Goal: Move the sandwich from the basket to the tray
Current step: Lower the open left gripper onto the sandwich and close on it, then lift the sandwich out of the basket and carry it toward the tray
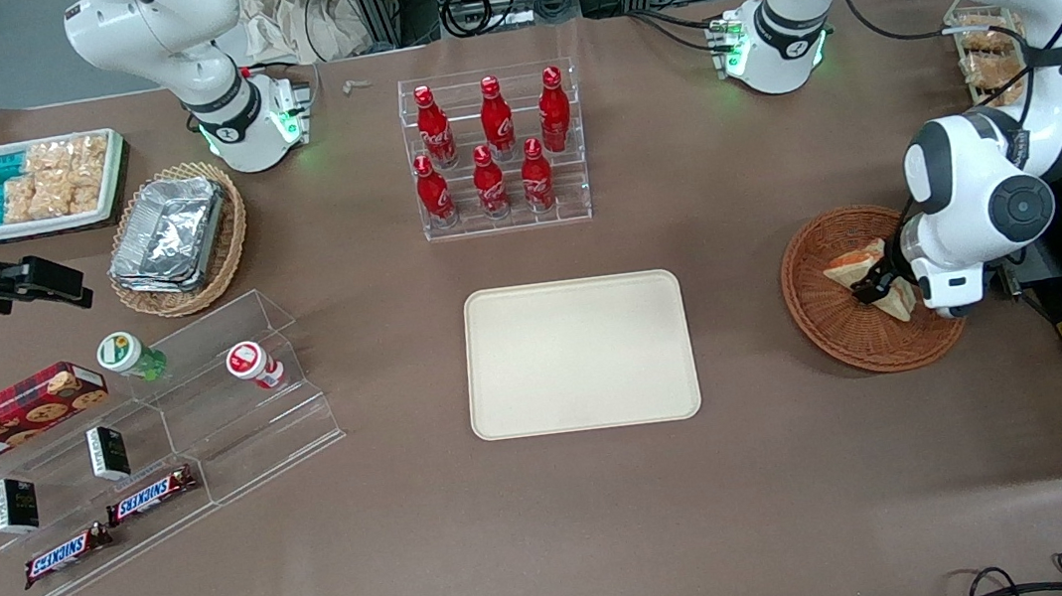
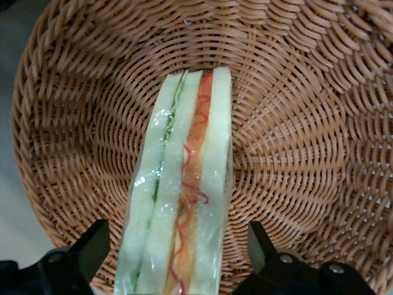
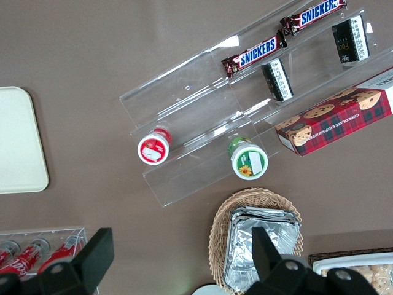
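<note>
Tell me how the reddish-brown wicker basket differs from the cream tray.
The round reddish-brown woven wicker basket is bowl-like; the cream rectangular tray is flat and smooth. The basket holds a plastic-wrapped sandwich wedge, with the left gripper open astride it; the tray holds nothing. Both rest on the brown table.

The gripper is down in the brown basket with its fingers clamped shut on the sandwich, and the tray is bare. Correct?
Not quite. In the left wrist view the gripper is open, its fingers apart on either side of the sandwich, not clamped. It is down in the basket, and the tray is bare.
</note>
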